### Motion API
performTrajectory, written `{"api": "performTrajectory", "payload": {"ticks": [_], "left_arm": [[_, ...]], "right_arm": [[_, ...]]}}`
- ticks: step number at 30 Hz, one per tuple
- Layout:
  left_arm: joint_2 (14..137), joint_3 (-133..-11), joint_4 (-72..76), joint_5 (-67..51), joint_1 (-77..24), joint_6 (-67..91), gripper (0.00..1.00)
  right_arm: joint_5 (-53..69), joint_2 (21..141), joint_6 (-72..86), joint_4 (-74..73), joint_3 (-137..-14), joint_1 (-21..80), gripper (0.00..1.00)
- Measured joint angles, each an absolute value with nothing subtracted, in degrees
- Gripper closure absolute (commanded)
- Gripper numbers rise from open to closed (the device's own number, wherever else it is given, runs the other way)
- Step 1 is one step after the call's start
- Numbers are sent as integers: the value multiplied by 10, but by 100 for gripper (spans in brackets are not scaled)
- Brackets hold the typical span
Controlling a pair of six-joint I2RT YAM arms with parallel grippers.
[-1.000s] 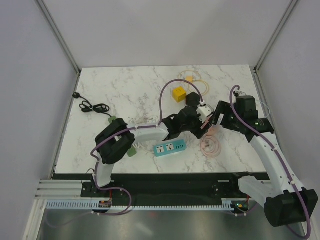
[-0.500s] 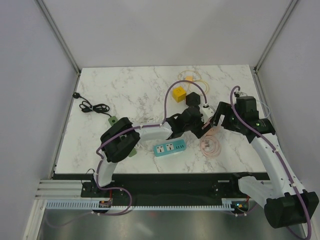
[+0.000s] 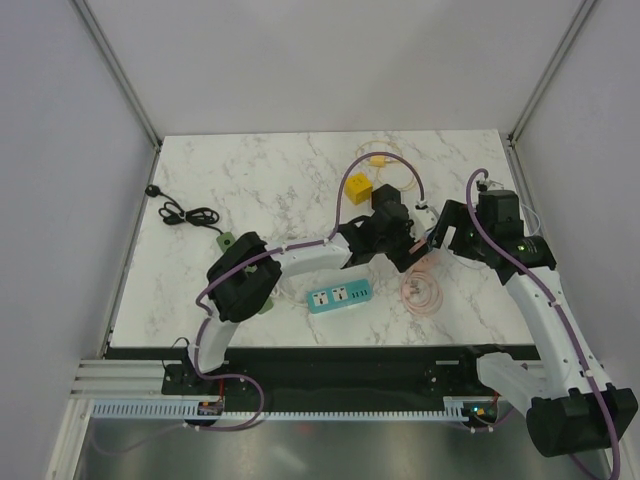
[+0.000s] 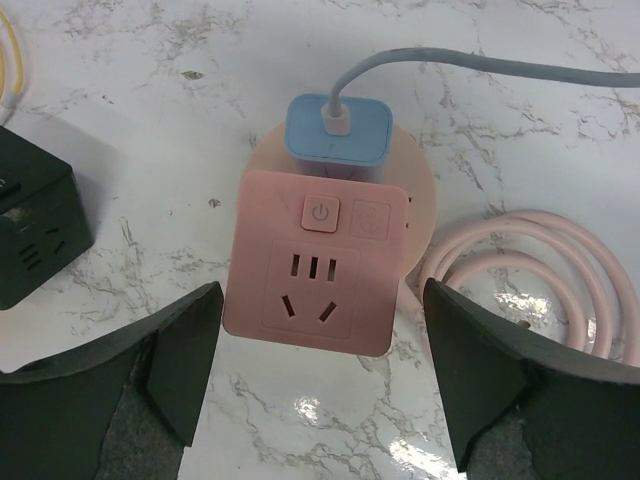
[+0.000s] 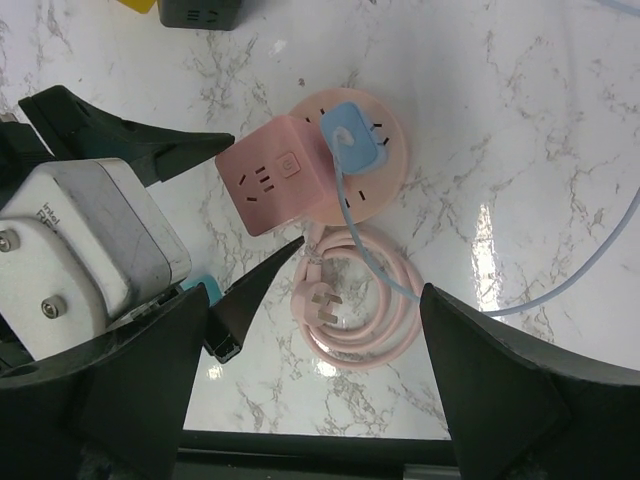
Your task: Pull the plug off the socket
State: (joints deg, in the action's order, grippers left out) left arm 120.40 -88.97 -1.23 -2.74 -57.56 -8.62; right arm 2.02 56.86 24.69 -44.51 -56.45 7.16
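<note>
L gripper (image 4: 320, 345) wide open, nothing held; jaws straddle pink socket (image 4: 318, 262) mid-frame, prob to pin the base. R gripper (image 5: 318, 370) open too, empty, overhead. Blue plug (image 4: 338, 135) seated at socket's top edge, upper center. R's pull, I reckon.

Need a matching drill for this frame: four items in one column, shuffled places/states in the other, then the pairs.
Items:
1. blue plug
2. pink cable
3. teal power strip
4. black cube

Places/states:
A. coiled beside the pink socket
B. next to the yellow cube
C. seated in the pink socket
D. lying apart from the others, nearest the robot

Pairs: 1-C, 2-A, 3-D, 4-B
</note>
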Motion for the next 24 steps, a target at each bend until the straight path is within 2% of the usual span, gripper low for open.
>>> {"api": "performTrajectory", "payload": {"ticks": [8,14,16,17,21,24], "left_arm": [[1218,-908,-28,-51,-573,-98,13],[1259,-939,-28,-57,-573,-111,19],[1267,-943,-27,-57,-573,-117,26],[1268,-943,-26,-57,-573,-118,38],[1269,-943,-24,-61,-575,-121,62],[1269,-943,-24,-62,-575,-121,73]], "right_arm": [[7,580,240,-464,-576,67,6],[7,581,235,-482,-579,65,6],[9,580,235,-483,-579,65,6],[11,579,235,-484,-579,65,6],[17,567,235,-488,-578,65,7],[21,549,235,-493,-578,65,8]]}}
